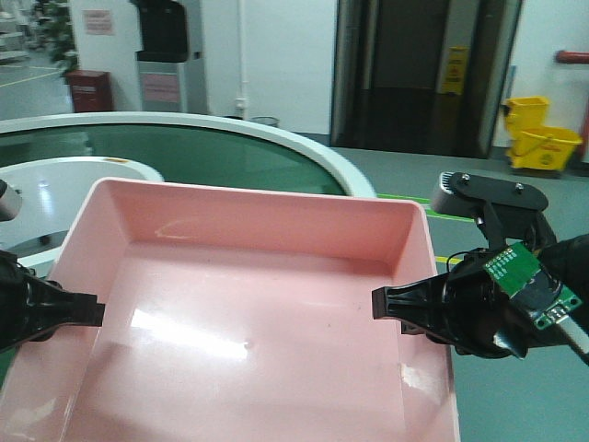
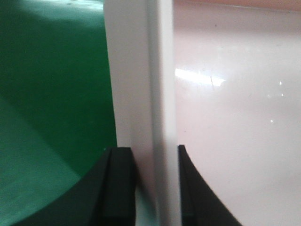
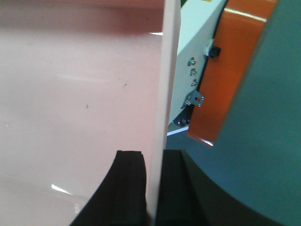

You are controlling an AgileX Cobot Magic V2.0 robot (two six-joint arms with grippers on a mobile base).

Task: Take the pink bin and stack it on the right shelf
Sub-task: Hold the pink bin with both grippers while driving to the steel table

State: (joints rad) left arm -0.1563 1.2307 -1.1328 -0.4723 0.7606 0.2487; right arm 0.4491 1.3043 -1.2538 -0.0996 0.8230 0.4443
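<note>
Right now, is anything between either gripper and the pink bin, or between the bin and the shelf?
Nothing stands between them: the left gripper and the right gripper each clamp a side wall of the bin. The shelf is not in view, so that path cannot be judged.

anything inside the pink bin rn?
Nothing loose: the pink bin shows a bare floor, only glare. One finger of the left end effector and of the right end effector reaches inside over each side wall. The nearest strip of floor is out of frame.

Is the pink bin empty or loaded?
Empty: the pink bin shows a bare floor with only light glare on it.
</note>
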